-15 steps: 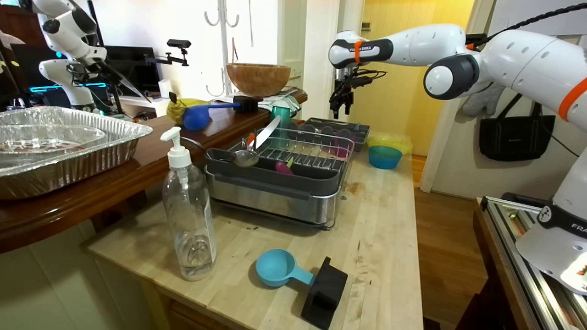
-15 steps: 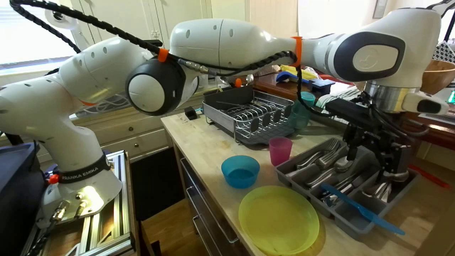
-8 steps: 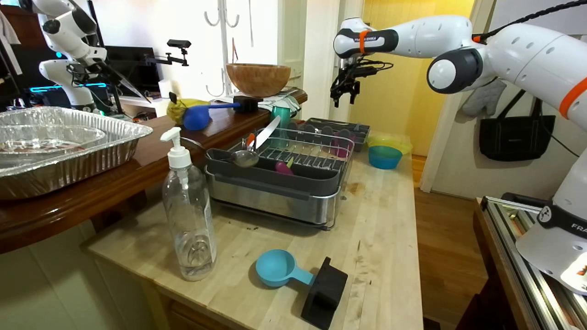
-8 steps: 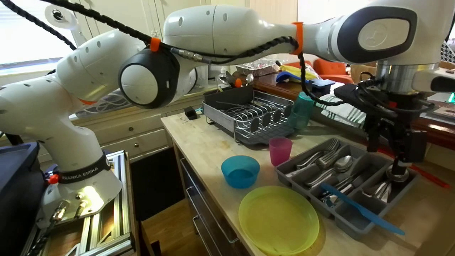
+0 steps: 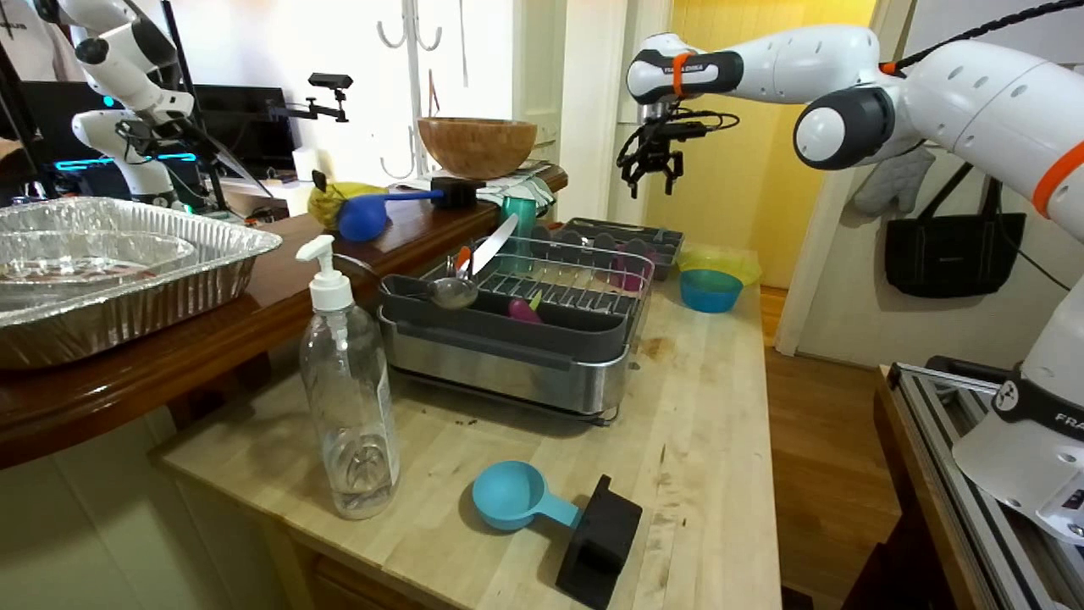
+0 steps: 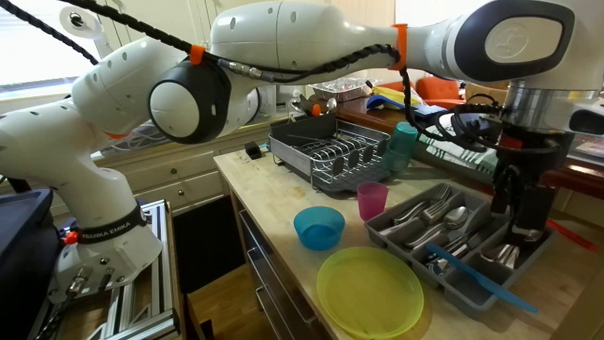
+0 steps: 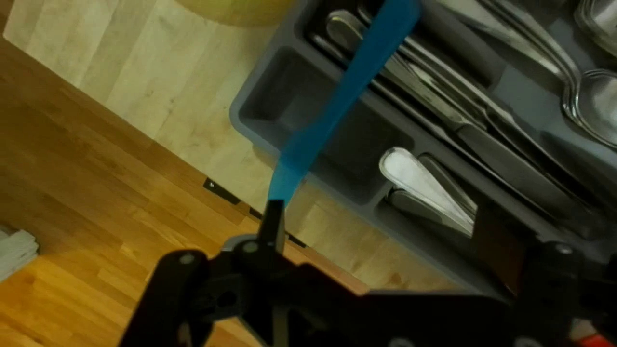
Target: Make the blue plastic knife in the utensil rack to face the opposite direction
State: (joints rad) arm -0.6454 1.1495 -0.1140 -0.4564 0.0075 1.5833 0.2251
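Observation:
The blue plastic knife [image 6: 486, 282] lies flat across the grey utensil rack [image 6: 465, 289], a compartmented tray of metal cutlery. Its handle rests over the compartment of metal knives. The blade crosses an empty compartment and sticks out past the rim at the near right. In the wrist view the knife [image 7: 338, 106] runs from the top edge down to where my left-hand finger [image 7: 273, 222] covers its tip. My gripper [image 7: 388, 212] hovers above the rack, jaws wide apart, holding nothing. In both exterior views the gripper [image 5: 651, 190] points straight down, clear of the cutlery.
Left of the rack are a yellow plate [image 6: 370, 293], a blue bowl [image 6: 319, 227] and a pink cup [image 6: 372, 200]. Farther back stands a dish-drying rack [image 6: 290, 158] beside teal tumblers [image 6: 400, 146]. A red utensil [image 6: 571, 234] lies behind the tray.
My arm has risen and shifted a little, with the wrist turned, so the fingers now appear wider apart in an exterior view. The blue knife and the rack have stayed put.

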